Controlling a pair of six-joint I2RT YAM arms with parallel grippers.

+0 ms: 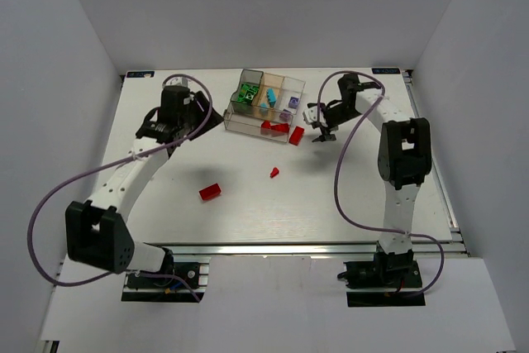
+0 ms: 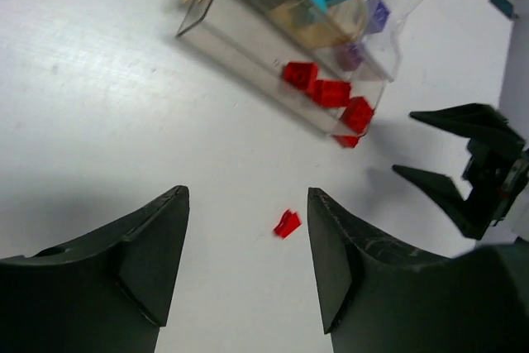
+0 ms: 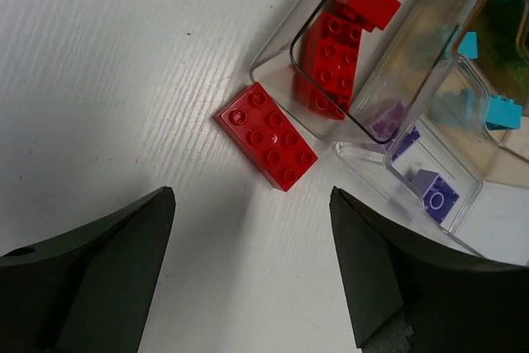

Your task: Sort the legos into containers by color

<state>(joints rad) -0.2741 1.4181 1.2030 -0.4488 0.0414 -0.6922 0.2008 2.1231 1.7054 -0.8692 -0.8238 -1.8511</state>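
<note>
The clear divided tray point(image 1: 234, 119) stands at the table's back middle. It holds green, cyan and purple legos, with red ones point(image 1: 275, 127) in its near right compartment. A red 2x4 brick point(image 1: 296, 134) lies on the table against the tray's right corner, and in the right wrist view point(image 3: 266, 136) it sits just ahead of my open, empty right gripper point(image 3: 252, 204). A small red piece point(image 1: 274, 173) and a red brick point(image 1: 210, 192) lie loose on the table. My left gripper point(image 1: 213, 118) is open and empty left of the tray. The small red piece point(image 2: 287, 223) shows between its fingers, farther off.
White walls enclose the table on three sides. The right gripper point(image 2: 463, 171) shows in the left wrist view, beside the tray point(image 2: 248, 39). Purple bricks point(image 3: 434, 192) and cyan bricks point(image 3: 500, 109) sit in compartments behind the red ones point(image 3: 335, 55).
</note>
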